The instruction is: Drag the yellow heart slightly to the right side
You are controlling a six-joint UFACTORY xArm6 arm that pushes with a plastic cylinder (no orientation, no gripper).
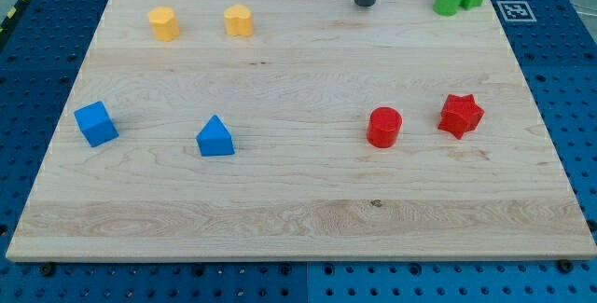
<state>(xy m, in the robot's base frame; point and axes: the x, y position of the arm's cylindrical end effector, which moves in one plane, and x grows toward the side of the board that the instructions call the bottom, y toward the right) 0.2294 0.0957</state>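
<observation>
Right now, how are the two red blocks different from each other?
The red cylinder is round and smooth; the red star has points. The cylinder sits to the view's left of the star and slightly lower in the view. The two stand apart, not touching. Both are red and far from my tip.

One high frontal view, whole board (298,238)

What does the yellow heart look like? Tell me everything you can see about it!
The yellow heart is a small, chunky block, plain yellow all over and it looks like plastic. It sits flat on the wooden board near the view's top left. Nothing touches it. A yellow hexagon sits apart on its left, and my tip is far off to its right.
</observation>
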